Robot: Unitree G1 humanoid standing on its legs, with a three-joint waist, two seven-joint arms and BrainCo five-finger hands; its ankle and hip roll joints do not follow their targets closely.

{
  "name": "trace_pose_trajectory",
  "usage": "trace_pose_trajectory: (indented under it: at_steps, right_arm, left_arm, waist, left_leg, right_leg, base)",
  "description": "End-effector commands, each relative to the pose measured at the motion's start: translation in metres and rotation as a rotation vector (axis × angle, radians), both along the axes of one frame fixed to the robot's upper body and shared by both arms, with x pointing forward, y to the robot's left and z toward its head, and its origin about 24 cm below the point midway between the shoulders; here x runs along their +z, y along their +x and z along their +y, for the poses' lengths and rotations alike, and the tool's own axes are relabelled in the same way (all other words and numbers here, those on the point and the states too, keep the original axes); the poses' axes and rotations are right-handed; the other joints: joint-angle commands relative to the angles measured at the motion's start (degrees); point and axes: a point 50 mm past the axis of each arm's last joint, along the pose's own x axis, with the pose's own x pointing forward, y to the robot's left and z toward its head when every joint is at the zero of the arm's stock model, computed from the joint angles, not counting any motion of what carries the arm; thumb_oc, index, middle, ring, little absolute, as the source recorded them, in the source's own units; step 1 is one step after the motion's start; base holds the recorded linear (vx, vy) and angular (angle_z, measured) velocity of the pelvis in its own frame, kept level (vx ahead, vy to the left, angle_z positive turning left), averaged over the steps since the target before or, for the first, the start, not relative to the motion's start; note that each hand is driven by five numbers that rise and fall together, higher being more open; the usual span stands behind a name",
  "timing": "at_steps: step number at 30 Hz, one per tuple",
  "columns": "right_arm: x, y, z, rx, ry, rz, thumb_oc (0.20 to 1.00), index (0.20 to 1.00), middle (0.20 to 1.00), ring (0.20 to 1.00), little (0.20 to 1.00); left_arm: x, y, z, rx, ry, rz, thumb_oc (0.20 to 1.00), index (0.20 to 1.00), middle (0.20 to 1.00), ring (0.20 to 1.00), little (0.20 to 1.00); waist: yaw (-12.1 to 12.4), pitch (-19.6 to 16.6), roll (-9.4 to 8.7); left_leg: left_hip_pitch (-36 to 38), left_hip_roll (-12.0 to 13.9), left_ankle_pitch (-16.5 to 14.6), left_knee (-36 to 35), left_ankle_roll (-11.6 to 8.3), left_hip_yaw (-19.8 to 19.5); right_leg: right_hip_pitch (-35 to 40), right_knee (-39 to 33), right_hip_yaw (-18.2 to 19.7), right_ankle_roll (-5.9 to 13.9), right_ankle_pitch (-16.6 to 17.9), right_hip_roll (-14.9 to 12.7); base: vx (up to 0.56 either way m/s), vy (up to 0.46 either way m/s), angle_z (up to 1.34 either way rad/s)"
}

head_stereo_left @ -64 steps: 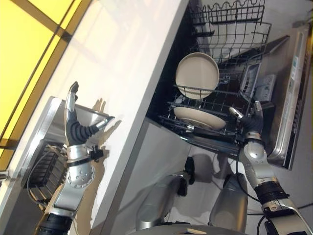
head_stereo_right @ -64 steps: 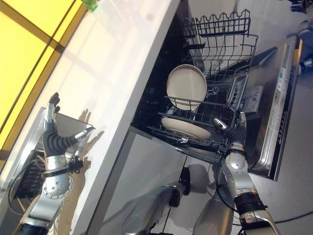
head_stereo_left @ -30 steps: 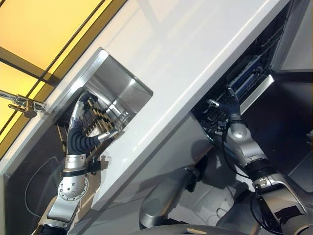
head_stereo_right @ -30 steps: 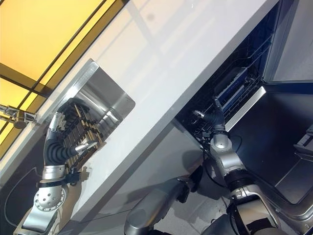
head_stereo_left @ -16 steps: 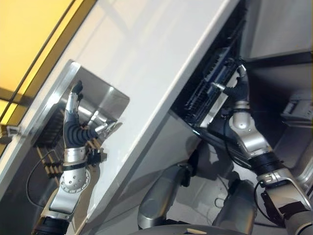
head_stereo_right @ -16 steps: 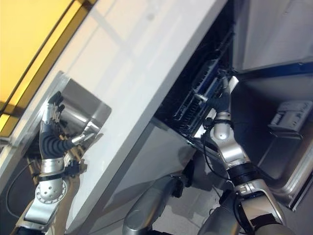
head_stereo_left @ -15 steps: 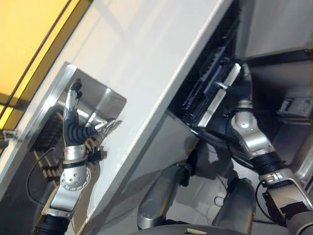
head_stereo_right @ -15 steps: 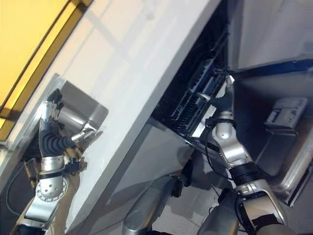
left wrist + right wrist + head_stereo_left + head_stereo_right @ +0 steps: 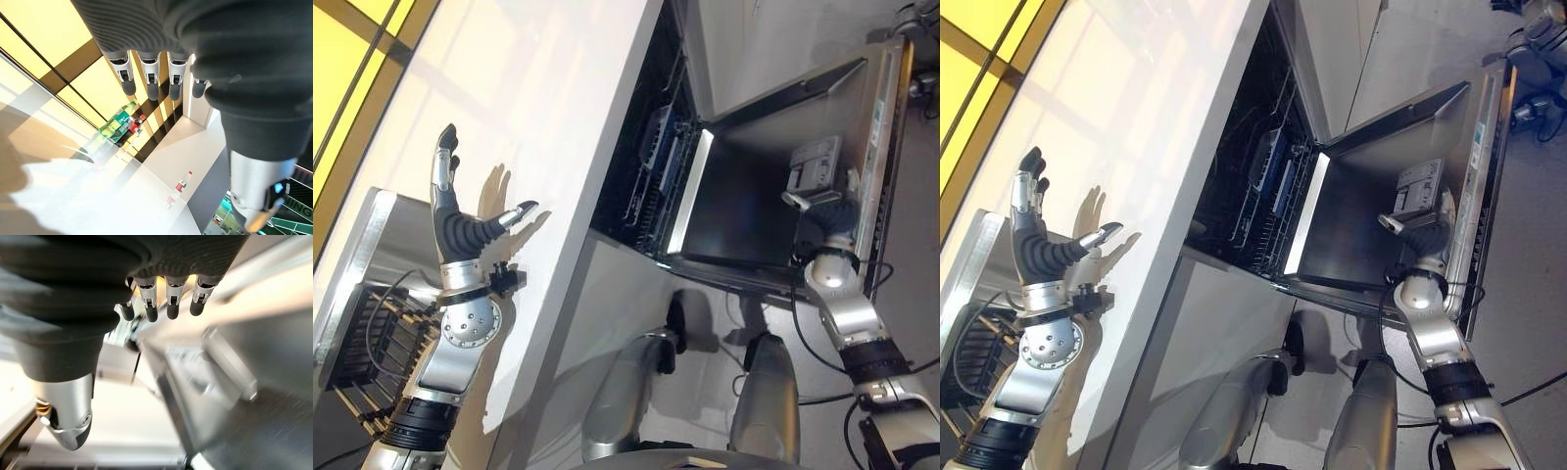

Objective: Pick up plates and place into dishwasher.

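Left robot hand (image 9: 460,235): you have it raised over the white bench (image 9: 568,127), fingers straight and spread, holding nothing.
Right robot hand (image 9: 1420,230): fingers relaxed, empty, at the lowered dishwasher door (image 9: 1371,211).
Plates: you cannot make any out; the rack (image 9: 1268,176) sits pushed into the dark dishwasher, contents hidden.
Sink (image 9: 367,255): beside your left wrist, partly cut off.

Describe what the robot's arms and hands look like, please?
Each arm is a silver-grey metal tube with dark bands near the wrist. The left robot hand and the right robot hand have a dark ribbed cover over the back and wrist, and silver fingers with dark tips. A round silver joint with small holes sits below the left wrist.
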Motion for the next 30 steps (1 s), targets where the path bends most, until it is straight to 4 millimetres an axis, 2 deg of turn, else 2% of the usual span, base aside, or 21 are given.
trace_pose_trajectory:
  at_steps: [1,5,8,12,16,21,24,26,30]
  right_arm:
    - [0.032,-0.018,-0.004,-0.084,0.057,-0.287,1.000,1.000,1.000,1.000,1.000]
    - [-0.005,-0.043,-0.003,-0.147,0.092,-0.221,1.000,1.000,1.000,1.000,1.000]
    - [-0.024,-0.061,-0.008,-0.197,0.115,-0.175,1.000,1.000,1.000,1.000,1.000]
    - [-0.036,-0.088,-0.017,-0.347,0.098,-0.203,1.000,1.000,1.000,1.000,1.000]
    - [-0.048,-0.101,-0.025,-0.460,0.153,-0.197,1.000,1.000,1.000,1.000,1.000]
    - [-0.080,-0.108,-0.034,-0.529,0.317,-0.102,1.000,1.000,1.000,1.000,1.000]
    - [-0.085,-0.104,-0.032,-0.444,0.396,-0.103,1.000,1.000,1.000,1.000,1.000]
    - [-0.085,-0.093,-0.023,-0.330,0.440,-0.121,1.000,1.000,1.000,1.000,1.000]
    - [-0.065,-0.061,-0.006,-0.134,0.488,-0.255,1.000,1.000,1.000,1.000,1.000]
  left_arm:
    - [0.014,-0.009,-0.006,0.008,0.008,-0.105,1.000,1.000,1.000,1.000,1.000]
    - [0.006,-0.014,-0.003,0.039,-0.006,-0.102,1.000,1.000,1.000,1.000,1.000]
    - [0.006,-0.016,0.000,0.057,-0.007,-0.101,1.000,1.000,1.000,1.000,1.000]
    - [0.002,-0.018,0.003,0.074,-0.022,-0.091,1.000,1.000,1.000,1.000,1.000]
    - [-0.004,-0.018,0.001,0.081,-0.040,-0.084,1.000,1.000,1.000,1.000,1.000]
    - [-0.003,-0.015,-0.002,0.063,-0.044,-0.094,1.000,1.000,1.000,1.000,1.000]
    - [0.000,-0.013,-0.006,0.044,-0.043,-0.099,1.000,1.000,1.000,1.000,1.000]
    - [0.001,-0.009,-0.011,0.027,-0.037,-0.102,1.000,1.000,1.000,1.000,1.000]
    - [0.007,0.000,-0.017,0.010,-0.020,-0.120,1.000,1.000,1.000,1.000,1.000]
  waist:
    - [-2.86,2.98,2.02]
    - [-5.12,2.50,1.64]
    - [-6.44,1.97,1.08]
    - [-8.32,1.08,0.73]
    - [-9.94,0.30,1.15]
    - [-10.30,-0.01,1.91]
    - [-10.00,0.58,2.59]
    - [-9.76,1.33,3.14]
    - [-8.75,3.81,4.75]
  left_leg:
    - [3.70,-1.20,-3.73,0.43,2.14,0.96]
    - [5.36,-0.14,-3.63,-1.68,1.82,1.94]
    - [6.68,0.47,-3.82,-3.02,1.74,2.81]
    - [8.01,0.91,-4.13,-4.46,1.66,4.29]
    - [8.97,1.01,-4.73,-5.40,1.61,5.93]
    - [9.00,0.77,-5.32,-5.67,1.58,6.84]
    - [7.50,0.49,-5.76,-4.08,1.84,6.42]
    - [5.56,0.19,-6.15,-2.06,2.06,6.02]
    - [0.92,-0.72,-6.53,1.55,2.43,4.99]
  right_leg:
    - [-0.07,-3.74,3.29,-1.84,7.57,1.62]
    - [0.89,-6.50,4.65,-1.26,8.15,2.66]
    - [1.61,-8.45,5.23,-0.82,8.68,3.00]
    - [2.20,-11.13,6.18,0.02,9.65,3.24]
    - [2.75,-14.50,7.25,1.02,10.97,3.08]
    - [2.95,-17.01,7.61,1.67,12.33,2.26]
    - [1.45,-15.20,7.58,1.33,11.92,1.62]
    - [-0.73,-12.53,7.46,0.88,11.19,1.14]
    - [-5.81,-6.59,7.23,-0.31,9.22,0.70]
  base:
    - [-0.01,-0.037,-0.20]
    - [0.02,-0.010,-0.27]
    - [0.04,0.002,-0.35]
    - [0.06,0.035,-0.30]
    - [0.07,0.071,-0.29]
    - [0.04,0.051,-0.15]
    - [-0.01,0.025,-0.04]
    - [-0.07,0.015,-0.02]
    - [-0.12,-0.030,0.06]
